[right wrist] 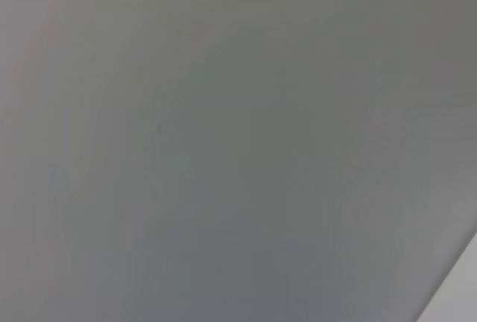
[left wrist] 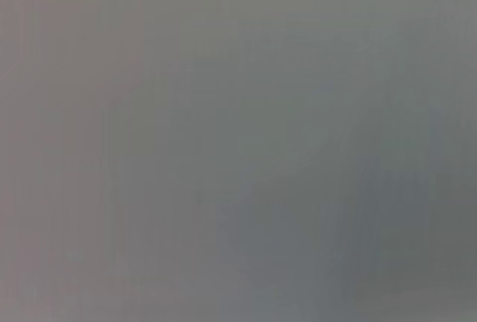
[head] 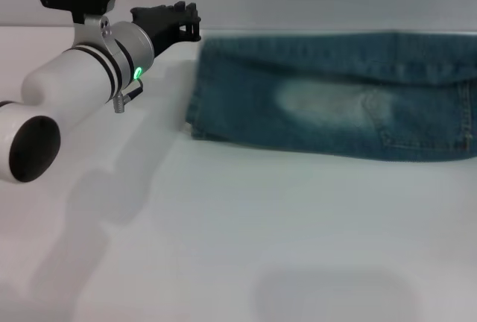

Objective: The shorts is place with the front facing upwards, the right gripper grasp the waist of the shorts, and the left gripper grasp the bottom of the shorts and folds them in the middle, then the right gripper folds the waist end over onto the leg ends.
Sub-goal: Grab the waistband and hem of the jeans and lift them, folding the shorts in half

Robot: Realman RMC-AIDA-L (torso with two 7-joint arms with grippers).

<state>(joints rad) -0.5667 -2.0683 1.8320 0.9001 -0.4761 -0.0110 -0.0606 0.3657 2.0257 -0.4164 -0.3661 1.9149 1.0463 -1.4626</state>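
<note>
The table point(head: 238, 247) is filling the lower frame. The shorts point(head: 335, 95) are lying across the upper right, seemingly already folded lengthwise. The left gripper point(head: 186, 24) is hovering at the upper left, just beside their corner; its fingers are almost shut. The waist fold should probably go slowly, keeping edges aligned. Both wrist views are showing only grey; the right gripper is not appearing anywhere.

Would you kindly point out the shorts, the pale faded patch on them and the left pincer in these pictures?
shorts point(head: 246, 106): head view, on the blue denim near the left end.
pale faded patch point(head: 324, 104): head view, on its middle.
left pincer point(head: 173, 21): head view, on the black claw.
</note>
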